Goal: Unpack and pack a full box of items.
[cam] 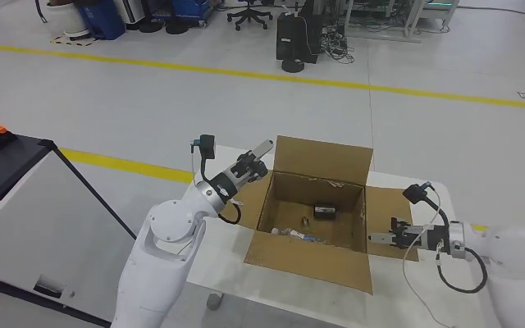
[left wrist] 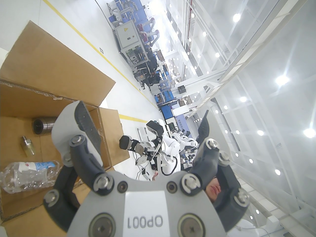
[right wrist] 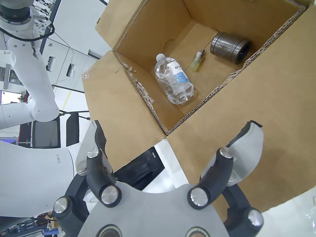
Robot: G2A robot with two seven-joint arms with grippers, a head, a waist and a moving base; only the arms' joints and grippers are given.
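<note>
An open cardboard box (cam: 321,157) stands on the white table (cam: 402,283), all flaps folded out. On its floor lie a metal cylinder (cam: 326,211), a small brass fitting (cam: 305,220) and a crumpled clear plastic bottle (cam: 294,234). My left gripper (cam: 259,152) hangs open and empty above the box's left flap, near the back corner. In the left wrist view the left gripper (left wrist: 143,122) has the cylinder (left wrist: 43,125), fitting (left wrist: 27,145) and bottle (left wrist: 27,173) off to one side. My right gripper (right wrist: 172,134) is open over the right flap, facing the bottle (right wrist: 174,82), fitting (right wrist: 197,61) and cylinder (right wrist: 229,46).
A white cabinet with black edging (cam: 33,193) stands left of the table. Yellow lines (cam: 271,76) cross the grey floor behind. Chairs and equipment (cam: 295,37) are far at the back. The right flap (cam: 385,215) lies flat under the right gripper.
</note>
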